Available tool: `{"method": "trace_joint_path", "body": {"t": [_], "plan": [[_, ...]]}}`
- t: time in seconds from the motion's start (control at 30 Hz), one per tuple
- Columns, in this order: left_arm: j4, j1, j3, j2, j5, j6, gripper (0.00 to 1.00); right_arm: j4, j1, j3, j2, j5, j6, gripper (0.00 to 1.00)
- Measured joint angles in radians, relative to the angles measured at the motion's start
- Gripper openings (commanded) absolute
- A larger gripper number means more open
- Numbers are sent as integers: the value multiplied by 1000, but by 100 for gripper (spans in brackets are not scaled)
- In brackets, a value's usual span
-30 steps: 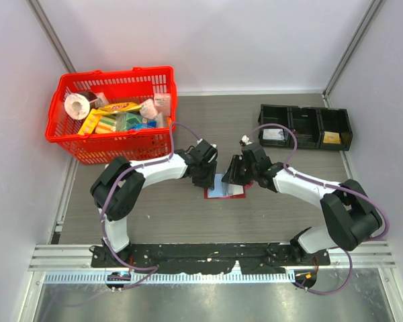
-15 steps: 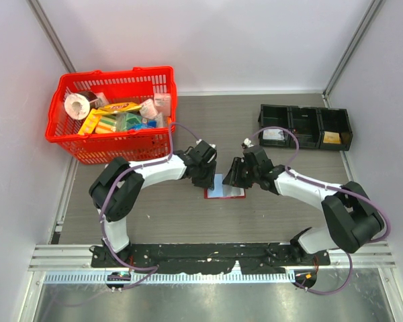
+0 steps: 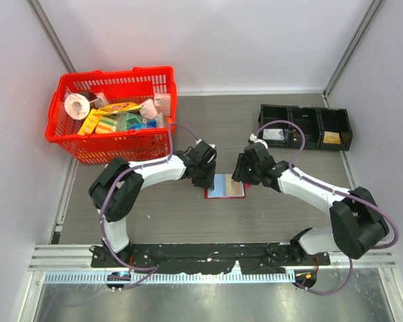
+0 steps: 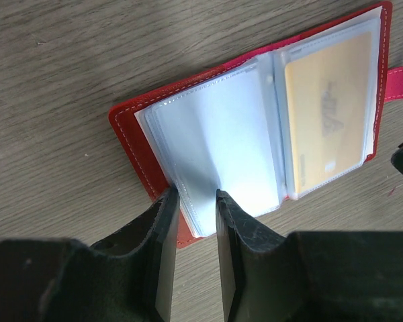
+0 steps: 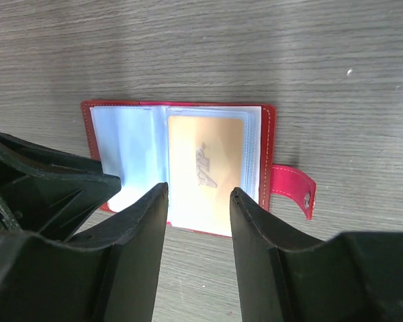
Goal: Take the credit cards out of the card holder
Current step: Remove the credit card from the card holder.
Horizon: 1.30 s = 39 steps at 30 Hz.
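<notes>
The red card holder [image 3: 209,194] lies spread open on the table between my two grippers, pale blue pockets up. A tan card [image 3: 235,188] sits in its right pocket; other cards are not distinguishable. In the left wrist view the left gripper [image 4: 193,198] has a narrow gap, its tips straddling the near corner of the left pocket pages beside the holder's red cover [image 4: 131,134]; the tan card [image 4: 326,121] is further right. In the right wrist view the right gripper [image 5: 197,194] is open and empty, just above the near edge of the tan card [image 5: 205,168]. The snap tab [image 5: 292,191] sticks out to the right.
A big red basket [image 3: 114,72] full of groceries stands at the back left. A row of black trays [image 3: 305,126] stands at the back right. The left gripper's body [image 5: 47,194] fills the lower left of the right wrist view.
My right gripper has drawn back and to the right off the holder, so the tan card now shows from above. The left gripper has stayed at the holder's left edge.
</notes>
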Motion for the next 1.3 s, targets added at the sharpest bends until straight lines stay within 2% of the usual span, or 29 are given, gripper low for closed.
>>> {"method": "trace_joint_path", "body": {"t": [0.5,1.3], "plan": [[0,0,0,0,0,1,31,4,0,41,168,24,-57,47],[0,0,0,0,0,1,31,5,-5,79,183,-80,-71,46]]}}
